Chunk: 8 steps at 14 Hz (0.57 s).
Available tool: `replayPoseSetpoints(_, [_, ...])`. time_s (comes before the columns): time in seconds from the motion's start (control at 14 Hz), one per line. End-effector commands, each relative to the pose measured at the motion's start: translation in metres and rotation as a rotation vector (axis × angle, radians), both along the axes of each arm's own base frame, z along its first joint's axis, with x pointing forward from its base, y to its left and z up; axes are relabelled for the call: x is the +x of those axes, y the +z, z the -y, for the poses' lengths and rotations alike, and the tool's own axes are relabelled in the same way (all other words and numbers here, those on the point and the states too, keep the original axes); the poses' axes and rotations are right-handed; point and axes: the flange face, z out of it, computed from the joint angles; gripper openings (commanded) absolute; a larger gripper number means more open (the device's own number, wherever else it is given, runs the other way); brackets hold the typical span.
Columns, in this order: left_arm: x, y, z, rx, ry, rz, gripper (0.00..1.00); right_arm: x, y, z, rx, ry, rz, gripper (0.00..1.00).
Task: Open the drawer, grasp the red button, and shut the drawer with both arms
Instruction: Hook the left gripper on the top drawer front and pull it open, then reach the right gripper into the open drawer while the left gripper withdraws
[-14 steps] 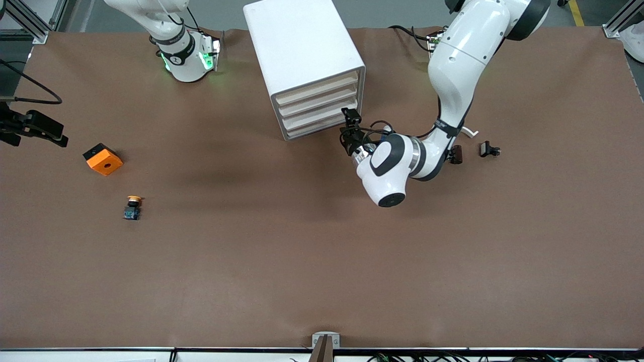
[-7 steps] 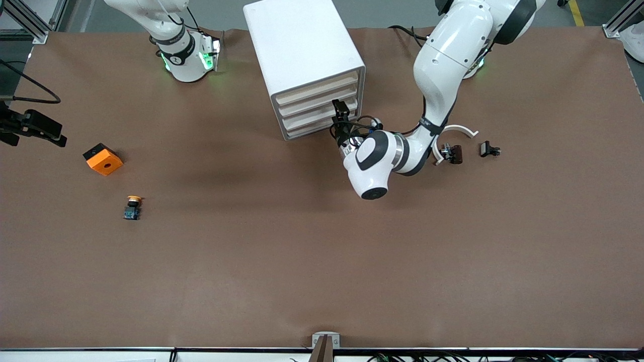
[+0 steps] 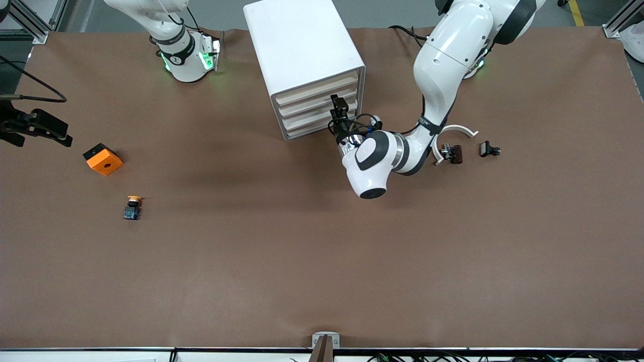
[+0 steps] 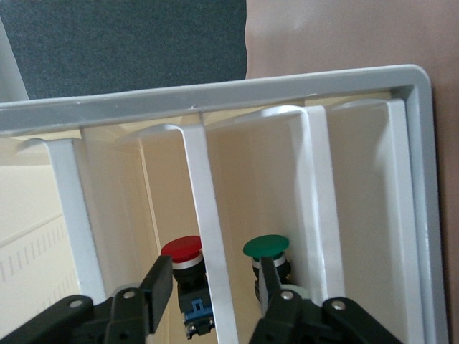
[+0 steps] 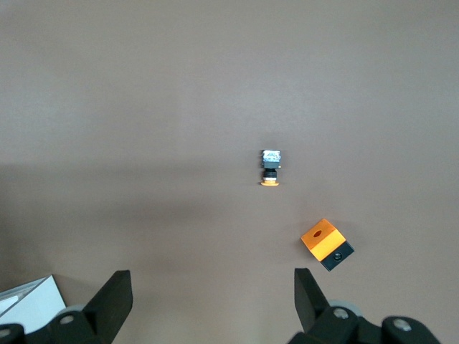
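The white cabinet [image 3: 302,50] stands near the robots' bases, its four cream-fronted drawers [image 3: 318,108] all pushed in. My left gripper [image 3: 339,111] is at the drawer fronts, at the left arm's end of them. In the left wrist view it [image 4: 214,271] is open, one finger on each side of a white drawer-front lip [image 4: 208,215]. The red-capped button [image 4: 183,252] lies inside, beside one finger. A green-capped button [image 4: 266,247] lies in the neighbouring drawer. My right gripper [image 3: 50,129] is open and empty, held above the table at the right arm's end.
An orange cube with a hole [image 3: 102,159] and a yellow-orange-capped button [image 3: 133,207] lie on the brown table toward the right arm's end; both show in the right wrist view, the cube [image 5: 326,244] and the button [image 5: 270,168]. Small black parts [image 3: 453,153] and a white curved piece [image 3: 457,129] lie toward the left arm's end.
My left arm has swung toward the cabinet, carrying its gripper from the cabinet's corner onto the drawer fronts. My right gripper has barely shifted.
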Motion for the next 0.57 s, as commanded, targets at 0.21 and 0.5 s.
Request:
replayPoseSetpoints(0.21, [-0.022, -0.003, 0.021, -0.004, -0.036, -0.027, 0.32, -0.003, -0.014, -0.047, 0.000, -0.045, -0.084, 1.00])
replayPoseSetpoints(0.5, [-0.014, -0.003, 0.014, -0.004, -0.025, -0.020, 0.00, -0.015, -0.016, -0.112, -0.026, -0.157, -0.101, 1.00])
